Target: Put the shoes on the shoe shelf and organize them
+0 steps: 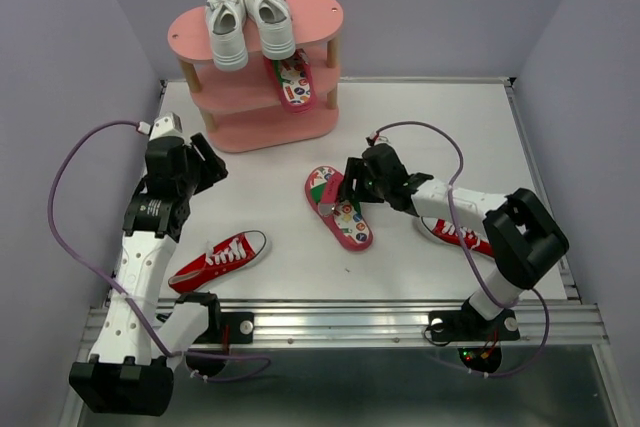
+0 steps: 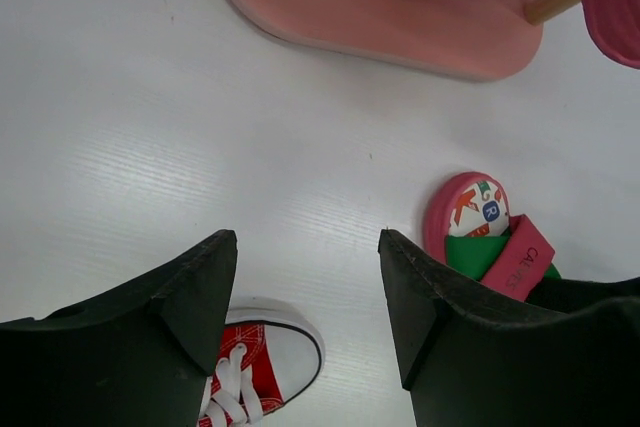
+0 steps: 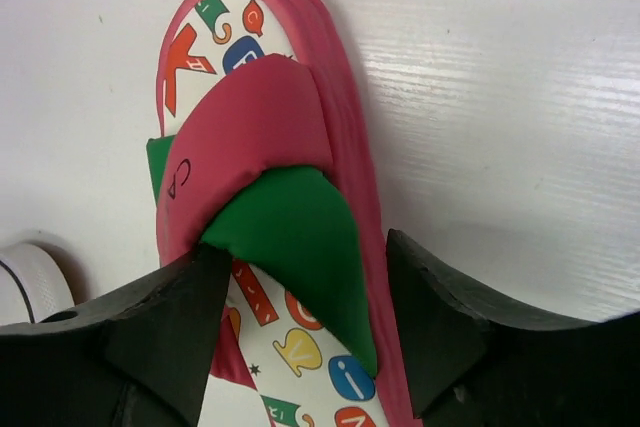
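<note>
Wide view first: the white table (image 1: 420,127), walled in on three sides, with bare surface across the upper right of the frame. At the upper left of centre stands the pink shoe shelf (image 1: 190,27). The white sneakers (image 1: 227,27) sit as a pair on its top board, and one flip-flop (image 1: 293,82) lies on the middle tier towards the right end.

Now the shoes on the table. One red sneaker (image 1: 222,257) lies at the lower left beside the left arm, and a second red sneaker (image 1: 455,232) is half hidden under the right arm's forearm. The loose flip-flop (image 1: 345,215) lies at centre, its long axis running from upper left to lower right.

And here is the one that matters. The right gripper (image 1: 340,187) sits right over that loose flip-flop's strap end, much the nearer of the two. In the wrist view the sole runs up and down the frame between the fingers, the jaws spread wide on either side of the red and green strap, nothing gripped. Whether the fingertips (image 3: 200,287) touch the sole, I cannot tell.

The left gripper (image 2: 305,257) hangs at mid left, jaws wide apart and empty over bare table.

My call: the right jaws are opening, with the flip-flop still to be carried up-left to its mate on the shelf.
</note>
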`<act>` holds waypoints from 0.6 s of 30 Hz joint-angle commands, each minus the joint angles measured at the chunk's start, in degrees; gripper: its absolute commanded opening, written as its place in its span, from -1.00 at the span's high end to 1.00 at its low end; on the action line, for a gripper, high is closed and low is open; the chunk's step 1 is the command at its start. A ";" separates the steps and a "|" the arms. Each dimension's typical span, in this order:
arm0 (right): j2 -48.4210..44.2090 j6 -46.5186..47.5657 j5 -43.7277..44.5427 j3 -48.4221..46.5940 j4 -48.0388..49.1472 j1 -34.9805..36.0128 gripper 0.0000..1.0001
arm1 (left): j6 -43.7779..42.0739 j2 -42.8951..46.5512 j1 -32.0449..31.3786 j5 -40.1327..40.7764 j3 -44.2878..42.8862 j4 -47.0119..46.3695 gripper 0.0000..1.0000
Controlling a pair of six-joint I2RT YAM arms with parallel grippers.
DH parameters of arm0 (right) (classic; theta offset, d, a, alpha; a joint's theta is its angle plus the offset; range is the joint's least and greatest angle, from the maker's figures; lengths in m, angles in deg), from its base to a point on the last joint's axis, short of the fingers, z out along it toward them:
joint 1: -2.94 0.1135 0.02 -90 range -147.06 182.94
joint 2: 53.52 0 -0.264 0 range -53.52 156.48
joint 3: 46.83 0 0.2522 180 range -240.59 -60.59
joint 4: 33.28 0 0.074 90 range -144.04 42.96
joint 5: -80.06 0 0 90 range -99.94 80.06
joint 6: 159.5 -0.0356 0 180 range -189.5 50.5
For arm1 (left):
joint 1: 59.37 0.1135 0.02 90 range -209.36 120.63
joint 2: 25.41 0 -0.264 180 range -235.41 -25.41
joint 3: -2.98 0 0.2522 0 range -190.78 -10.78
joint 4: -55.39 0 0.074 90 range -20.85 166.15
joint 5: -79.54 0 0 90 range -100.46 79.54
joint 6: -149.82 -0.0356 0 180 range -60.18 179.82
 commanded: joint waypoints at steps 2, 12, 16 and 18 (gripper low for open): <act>-4.93 2.64 6.79 -5.87 -3.76 0.37 -0.45 | 5.33 1.98 -4.61 -0.36 2.35 -0.24 -0.41; -21.98 3.96 12.88 -2.62 -18.88 -14.92 -0.89 | 25.18 -2.13 -30.18 14.67 6.22 -1.03 -0.41; -25.33 4.40 14.99 -2.36 -22.32 -16.24 -0.94 | 30.47 -9.60 -41.51 20.64 4.29 -1.47 -0.41; -26.91 4.41 14.73 -2.10 -22.67 -16.25 -0.93 | 31.79 -14.08 -47.58 24.95 0.35 -0.51 -0.41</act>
